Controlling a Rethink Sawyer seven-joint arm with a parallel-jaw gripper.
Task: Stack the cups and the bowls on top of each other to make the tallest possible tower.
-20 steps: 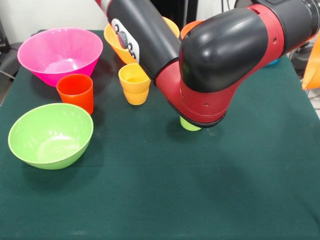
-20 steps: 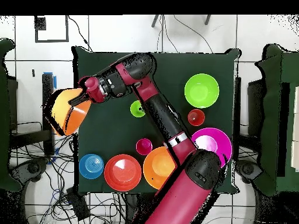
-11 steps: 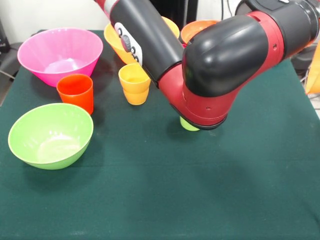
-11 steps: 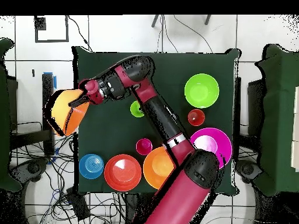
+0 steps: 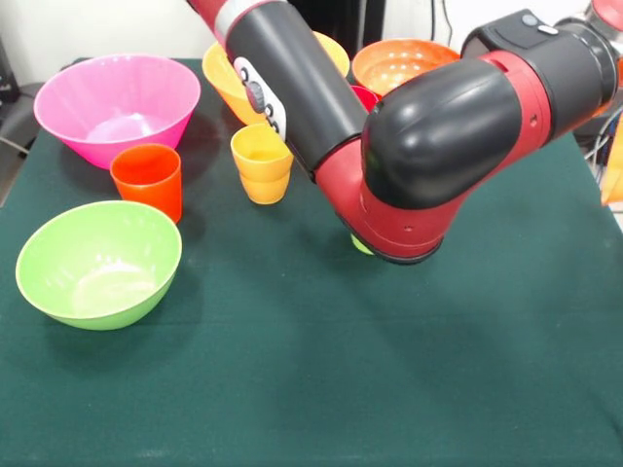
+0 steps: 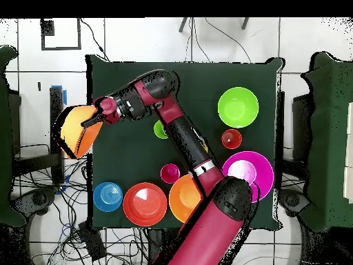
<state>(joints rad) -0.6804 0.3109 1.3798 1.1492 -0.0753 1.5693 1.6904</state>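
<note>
Arm [image 6: 180, 138] reaches past the table's edge, gripper [image 6: 92, 123] clamped on the rim of a large orange bowl [image 6: 77, 131].
Bowl hangs tilted off-table; level it over the clear table, well apart, before release; lime green cup [image 6: 160, 130] sits beneath the arm.

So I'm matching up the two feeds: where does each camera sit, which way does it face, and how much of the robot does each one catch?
Front view: raised, across the table from the robot, facing it; the arm fills the middle, gripper out of frame.
Overhead view: above, looking straight down; the whole arm shows, its gripper holding an orange bowl past the table edge.
Both show the green bowl, pink bowl and red-orange cup.
</note>
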